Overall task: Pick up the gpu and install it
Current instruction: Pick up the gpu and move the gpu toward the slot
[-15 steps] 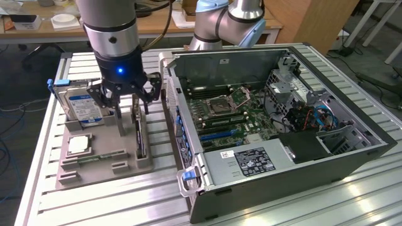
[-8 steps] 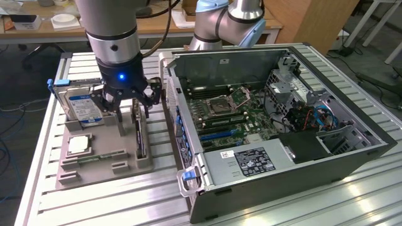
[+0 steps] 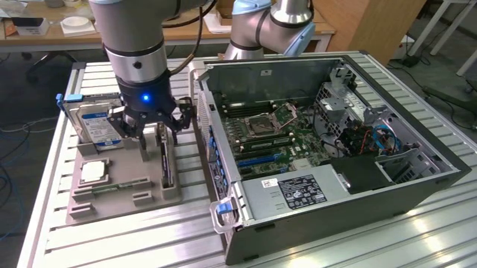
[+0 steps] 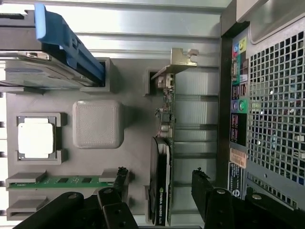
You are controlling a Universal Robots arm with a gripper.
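The gpu [image 3: 165, 163] is a thin dark card standing on edge in a slot of the grey holder tray [image 3: 119, 202], next to the computer case. My gripper [image 3: 149, 127] hangs just above its far end. In the wrist view the gpu [image 4: 162, 157] runs between the two black fingers [image 4: 121, 177], with its metal bracket at the far end. The gripper [image 4: 162, 183] is open, one finger on each side of the card with a gap on both sides. Nothing is held.
The tray also carries a silver hard drive [image 3: 97, 125] in a blue bracket, a CPU [image 3: 95, 170] and a green memory stick [image 3: 111, 187]. The open computer case [image 3: 320, 151] with its motherboard [image 3: 268, 137] lies at the exterior view's right. A second arm [image 3: 261, 28] stands behind it.
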